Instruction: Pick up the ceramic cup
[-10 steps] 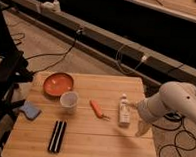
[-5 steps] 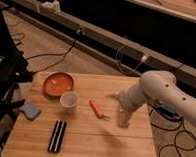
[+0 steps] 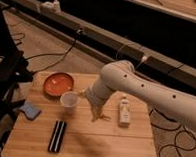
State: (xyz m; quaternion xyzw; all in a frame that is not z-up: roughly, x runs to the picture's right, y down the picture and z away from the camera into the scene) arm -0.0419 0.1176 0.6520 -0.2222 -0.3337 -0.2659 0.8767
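The ceramic cup (image 3: 69, 99) is a small white handleless cup standing upright on the wooden table (image 3: 102, 143), just below and right of the orange-red dish (image 3: 58, 84). My white arm reaches in from the right and bends down over the middle of the table. The gripper (image 3: 95, 113) hangs at its end, well above the tabletop, a short way right of the cup and apart from it. It holds nothing that I can see.
A white squeeze bottle (image 3: 123, 110) lies right of the gripper. A small orange object (image 3: 104, 116) lies by the gripper. A blue sponge (image 3: 29, 110) sits at the left edge and a black bar-shaped object (image 3: 57, 135) at the front. Cables cross the floor behind.
The arm has swung left across the table, from the right edge past the squeeze bottle, and the gripper is now close to the cup. The objects on the table have not moved.
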